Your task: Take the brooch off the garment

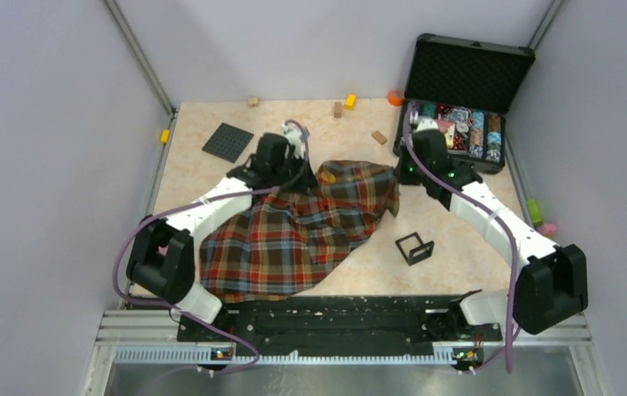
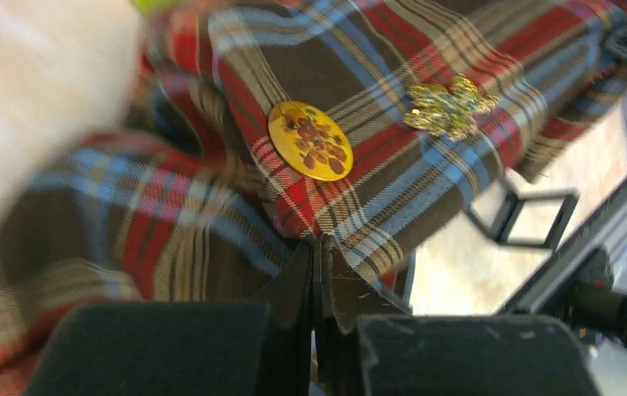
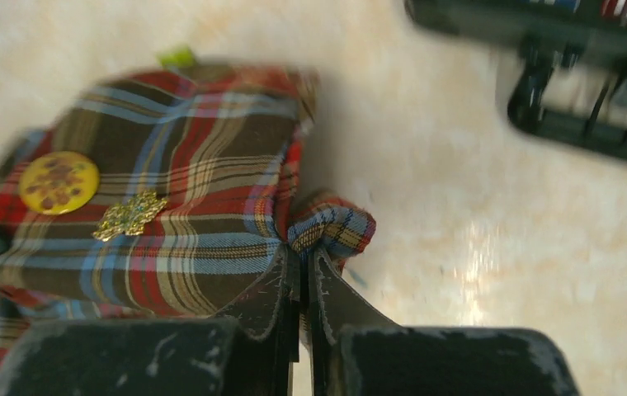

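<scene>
The plaid shirt (image 1: pixel 294 235) lies bunched across the table's middle. My left gripper (image 1: pixel 307 171) is shut on a fold of it, as the left wrist view (image 2: pixel 320 247) shows. My right gripper (image 1: pixel 393 186) is shut on the shirt's right corner, which bunches at its tips in the right wrist view (image 3: pixel 304 260). A round yellow badge (image 2: pixel 310 140) with brown marks and a gold glittery ornament (image 2: pixel 449 106) sit pinned on the cloth between the grippers. Both also show in the right wrist view, the badge (image 3: pixel 58 182) and the ornament (image 3: pixel 129 214). No whitish-silver brooch shows.
An open black case (image 1: pixel 465 124) of poker chips stands at the back right. A black square plate (image 1: pixel 228 142) lies at the back left. A black wire frame (image 1: pixel 414 247) stands right of the shirt. Small blocks (image 1: pixel 379 137) are scattered along the back.
</scene>
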### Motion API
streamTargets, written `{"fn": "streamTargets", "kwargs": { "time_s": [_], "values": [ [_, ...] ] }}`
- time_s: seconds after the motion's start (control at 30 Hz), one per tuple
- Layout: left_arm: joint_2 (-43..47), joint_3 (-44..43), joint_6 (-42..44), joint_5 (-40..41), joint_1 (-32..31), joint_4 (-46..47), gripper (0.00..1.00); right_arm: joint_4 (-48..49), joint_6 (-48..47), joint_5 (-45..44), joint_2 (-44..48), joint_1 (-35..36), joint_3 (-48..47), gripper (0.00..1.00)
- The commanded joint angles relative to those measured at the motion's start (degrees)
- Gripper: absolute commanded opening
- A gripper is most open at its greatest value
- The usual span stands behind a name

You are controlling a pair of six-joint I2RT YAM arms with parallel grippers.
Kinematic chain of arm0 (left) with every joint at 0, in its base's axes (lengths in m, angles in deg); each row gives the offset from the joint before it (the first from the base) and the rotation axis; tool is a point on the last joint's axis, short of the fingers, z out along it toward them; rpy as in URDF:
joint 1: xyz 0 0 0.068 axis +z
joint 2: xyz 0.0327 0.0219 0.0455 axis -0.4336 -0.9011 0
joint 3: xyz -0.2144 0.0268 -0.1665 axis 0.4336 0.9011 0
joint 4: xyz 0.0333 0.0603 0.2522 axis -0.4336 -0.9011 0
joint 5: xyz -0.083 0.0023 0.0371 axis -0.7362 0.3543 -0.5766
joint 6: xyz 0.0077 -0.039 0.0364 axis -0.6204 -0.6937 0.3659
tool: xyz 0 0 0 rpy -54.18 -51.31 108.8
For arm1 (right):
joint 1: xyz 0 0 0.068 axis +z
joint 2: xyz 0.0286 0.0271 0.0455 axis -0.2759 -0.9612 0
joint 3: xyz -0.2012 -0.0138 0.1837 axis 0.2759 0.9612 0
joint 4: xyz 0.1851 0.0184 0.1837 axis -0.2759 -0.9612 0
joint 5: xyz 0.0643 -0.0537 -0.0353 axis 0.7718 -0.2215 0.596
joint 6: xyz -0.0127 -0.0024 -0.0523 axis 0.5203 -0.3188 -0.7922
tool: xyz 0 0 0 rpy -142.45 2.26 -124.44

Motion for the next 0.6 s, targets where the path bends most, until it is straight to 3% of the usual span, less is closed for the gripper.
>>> {"fn": "streamTargets", "kwargs": {
  "time_s": [0.0,0.07,0.2,0.23,0.3,0.4,0.5,0.57],
  "values": [
    [3.1,8.1,-5.2,-4.0,-3.9,12.6,0.04,7.1,3.2,-1.0,4.0,-0.6,9.6,0.0],
    [3.5,12.4,-6.3,-6.5,-5.0,14.3,0.12,6.8,3.4,-1.7,4.7,-0.7,13.6,0.0],
    [8.1,14.8,-2.3,-2.6,-5.4,4.7,0.52,4.3,3.7,-3.1,6.0,-0.7,18.1,0.0],
    [9.7,13.6,-1.7,2.0,-4.8,0.1,0.59,3.8,3.2,-2.9,6.4,-0.7,18.3,0.06],
    [13.3,12.3,-0.9,8.6,-2.8,-5.1,0.63,4.1,1.7,-2.6,7.8,-0.7,18.5,0.25],
    [18.6,12.6,-1.7,8.8,3.7,-5.5,0.63,6.1,-0.6,-2.9,9.0,-0.7,16.3,0.36],
    [23.4,16.0,-3.2,11.6,9.4,-0.9,0.65,5.6,-2.3,0.1,4.6,-0.7,9.6,0.46],
    [22.8,16.6,-4.5,14.1,12.3,-0.7,0.68,4.5,-2.8,2.4,0.4,-0.6,3.7,0.64]
  ]
}}
